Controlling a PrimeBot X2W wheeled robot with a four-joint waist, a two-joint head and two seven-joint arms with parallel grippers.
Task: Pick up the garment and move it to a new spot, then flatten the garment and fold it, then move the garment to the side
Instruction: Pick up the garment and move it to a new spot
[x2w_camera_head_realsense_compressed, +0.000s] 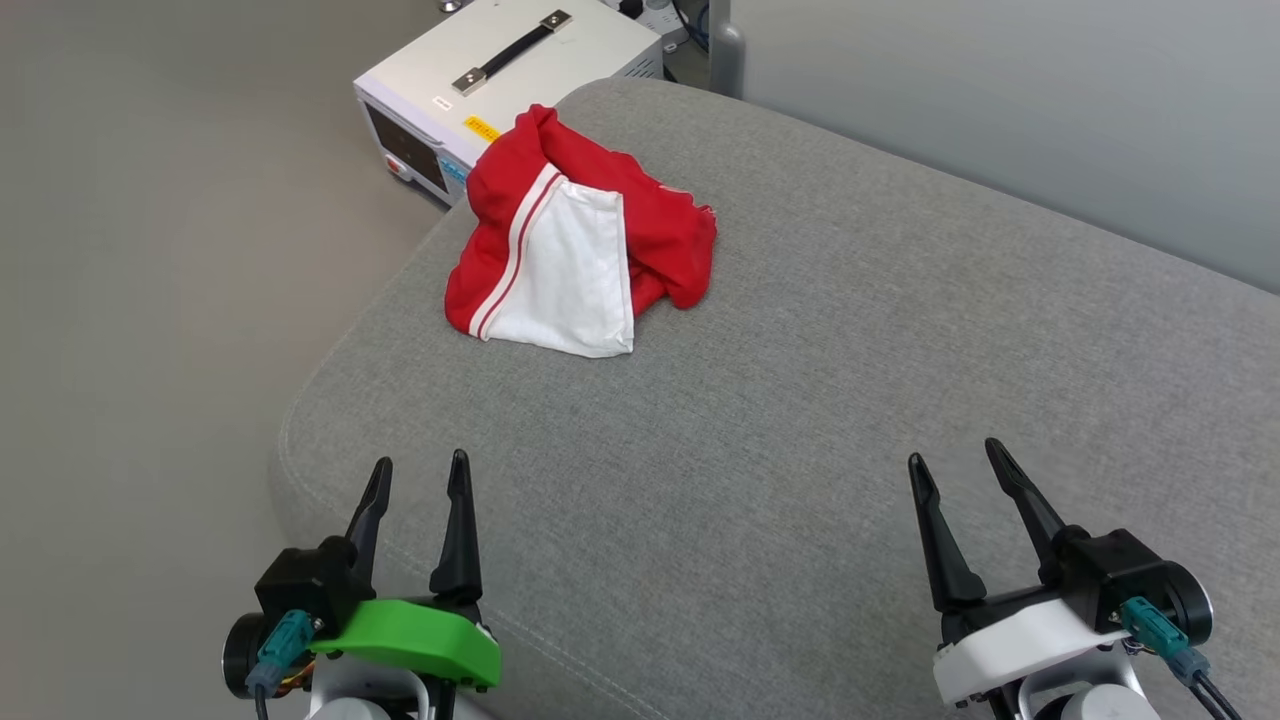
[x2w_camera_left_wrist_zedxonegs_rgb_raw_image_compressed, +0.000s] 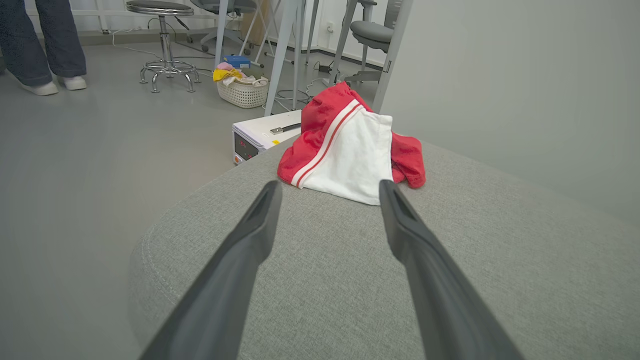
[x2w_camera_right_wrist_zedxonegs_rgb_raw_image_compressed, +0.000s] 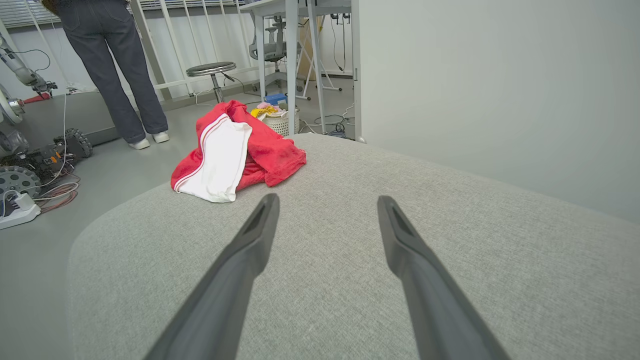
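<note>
The garment (x2w_camera_head_realsense_compressed: 580, 240), a crumpled red soft-cloth T-shirt with a white striped sleeve, awaits pickup: step one. The left gripper (x2w_camera_head_realsense_compressed: 420, 465) and right gripper (x2w_camera_head_realsense_compressed: 955, 450), at the lower corners, stand released and empty. The heap lies upper centre on the grey fabric cushion (x2w_camera_head_realsense_compressed: 800, 450). Next: reach forward, pinch cloth.

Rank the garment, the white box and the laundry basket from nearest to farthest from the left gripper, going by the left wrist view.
1. garment, on the cushion just ahead of the left gripper.
2. white box, on the floor beyond the cushion's edge.
3. laundry basket, farther back by the table legs.
</note>
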